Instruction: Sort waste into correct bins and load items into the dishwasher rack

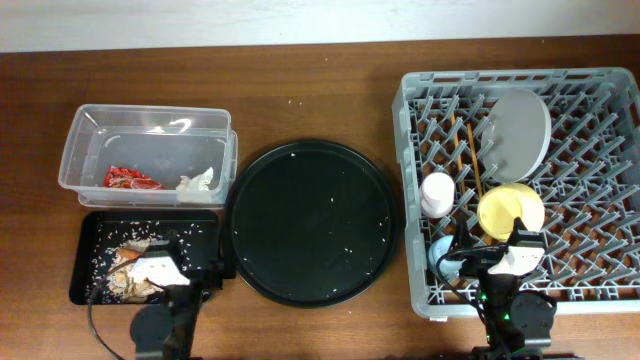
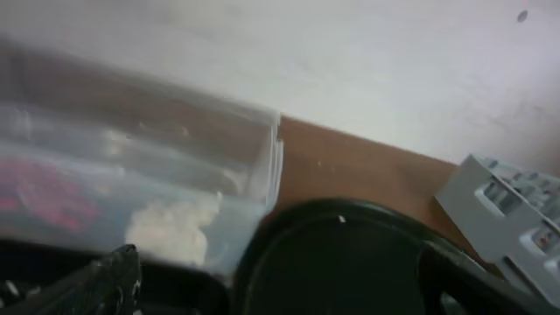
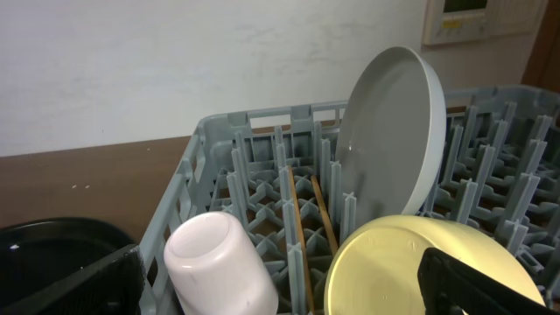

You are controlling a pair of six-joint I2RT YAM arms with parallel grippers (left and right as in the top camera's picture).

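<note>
Grey dishwasher rack (image 1: 420, 100) holds 1 plate (image 1: 520, 125) on edge, 1 yellow bowl (image 1: 510, 210), white cup (image 1: 437, 192), blue cup (image 1: 439, 256) and chopsticks (image 1: 462, 150). Clear tub (image 1: 75, 150) contains red wrapper (image 1: 130, 178) and tissue (image 1: 197, 180); shallow black tray (image 1: 85, 260) carries food scraps (image 1: 130, 262). Left gripper (image 2: 289, 289) over that tray, right gripper (image 3: 280, 289) over rack: both jaws apart, empty.

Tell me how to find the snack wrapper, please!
Start at the big round black tray in the middle. Left of it sits a clear plastic tub. Inside, the wrapper is the bright red thing, lying left of the crumpled white tissue.
</note>
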